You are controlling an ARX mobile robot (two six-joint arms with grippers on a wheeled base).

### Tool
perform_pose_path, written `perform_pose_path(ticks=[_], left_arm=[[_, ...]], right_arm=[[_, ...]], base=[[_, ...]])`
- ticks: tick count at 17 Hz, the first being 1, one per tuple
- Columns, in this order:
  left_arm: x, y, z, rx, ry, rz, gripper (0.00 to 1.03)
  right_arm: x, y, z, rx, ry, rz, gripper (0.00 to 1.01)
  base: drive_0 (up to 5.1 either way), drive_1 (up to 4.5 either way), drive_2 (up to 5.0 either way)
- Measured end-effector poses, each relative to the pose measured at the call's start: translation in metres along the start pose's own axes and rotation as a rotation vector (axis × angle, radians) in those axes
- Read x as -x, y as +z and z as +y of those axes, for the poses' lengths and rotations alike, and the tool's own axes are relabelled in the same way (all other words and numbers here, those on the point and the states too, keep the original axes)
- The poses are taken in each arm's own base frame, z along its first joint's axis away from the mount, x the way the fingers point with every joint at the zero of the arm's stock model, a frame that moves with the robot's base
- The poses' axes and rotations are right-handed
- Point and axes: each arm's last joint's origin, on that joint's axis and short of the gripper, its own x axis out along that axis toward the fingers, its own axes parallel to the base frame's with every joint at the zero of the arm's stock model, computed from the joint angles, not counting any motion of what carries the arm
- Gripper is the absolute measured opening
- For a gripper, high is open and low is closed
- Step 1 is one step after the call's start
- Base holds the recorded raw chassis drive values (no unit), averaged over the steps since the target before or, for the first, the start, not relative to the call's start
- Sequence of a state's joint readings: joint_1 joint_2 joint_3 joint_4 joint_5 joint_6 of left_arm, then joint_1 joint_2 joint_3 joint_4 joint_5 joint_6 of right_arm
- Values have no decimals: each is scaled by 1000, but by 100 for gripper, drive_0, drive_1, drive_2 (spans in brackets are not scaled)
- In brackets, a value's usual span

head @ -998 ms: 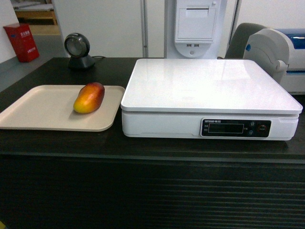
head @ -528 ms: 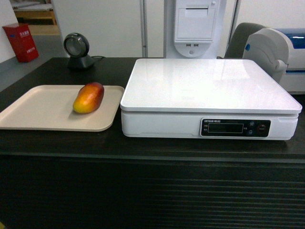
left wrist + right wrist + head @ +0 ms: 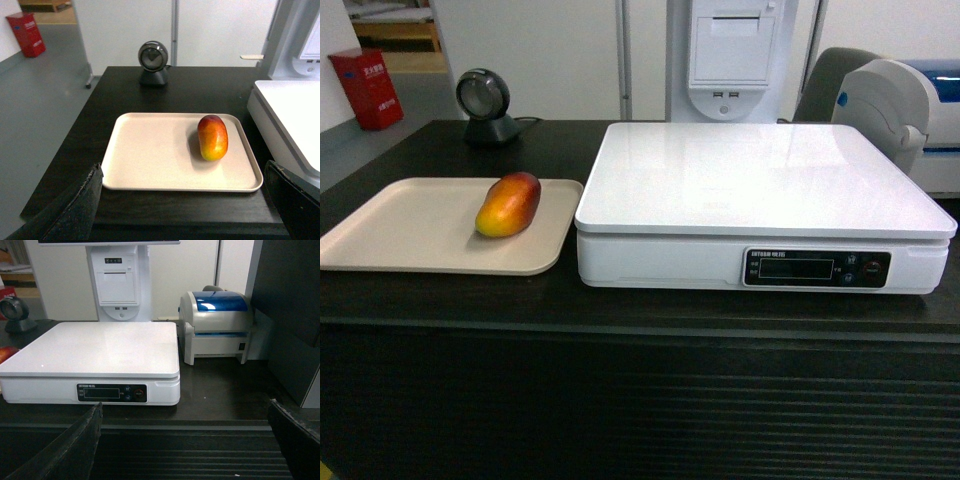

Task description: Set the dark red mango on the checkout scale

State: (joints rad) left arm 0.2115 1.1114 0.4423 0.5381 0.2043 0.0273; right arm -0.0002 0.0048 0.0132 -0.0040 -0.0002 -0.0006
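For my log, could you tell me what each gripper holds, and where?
Nothing: both grippers are open and empty; the dark red mango lies untouched on the beige tray.

Head view: looks forward and slightly down from in front of the checkout (image 3: 640,400), taking in part of the tabletop, beige tray (image 3: 390,235) left, scale (image 3: 760,190) right.

Left wrist view: held back from the near edge, aimed forward and down over the tray (image 3: 150,155); scale's left edge (image 3: 295,120) at right.

Right wrist view: low, near the front edge, level with the scale (image 3: 95,350), label printer (image 3: 217,325) beyond.

All three share the scale; the head and left views share the tray and round scanner (image 3: 485,105).
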Motion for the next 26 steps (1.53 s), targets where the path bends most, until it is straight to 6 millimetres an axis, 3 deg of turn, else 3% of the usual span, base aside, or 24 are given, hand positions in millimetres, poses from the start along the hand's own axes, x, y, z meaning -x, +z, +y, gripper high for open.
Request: perform_pose_path(ticks=[1,3,6,8,10,13,16,19,26], left_arm=[[-32,2,1,-1,-60,38,98],[-66,0,0,8,-112,94,98],[-92,-3,-2,17,-150,139,98],[-126,-8,-6,14,-183,195,98],[-182,-13,-16,-18,-237,275,98],[-206,-16,-19,-25,-250,310,98],[-258,-36,-21,-32,-264,424,98],[-285,-42,-26,-22,-254,483,98],[-310,-49,-39,2,-279,535,98]], right_arm=[[0,0,0,0,0,0,98],[0,0,0,0,0,0,98],[0,0,0,0,0,0,98],[0,0,0,0,0,0,98],[0,0,0,0,0,0,98],[0,0,0,0,0,0,98],[0,0,0,0,0,0,98],[0,0,0,0,0,0,98],[0,0,0,0,0,0,98]], base=[[0,0,0],[0,0,0],[0,0,0],[0,0,0],[0,0,0],[0,0,0],[0,0,0],[0,0,0],[0,0,0]])
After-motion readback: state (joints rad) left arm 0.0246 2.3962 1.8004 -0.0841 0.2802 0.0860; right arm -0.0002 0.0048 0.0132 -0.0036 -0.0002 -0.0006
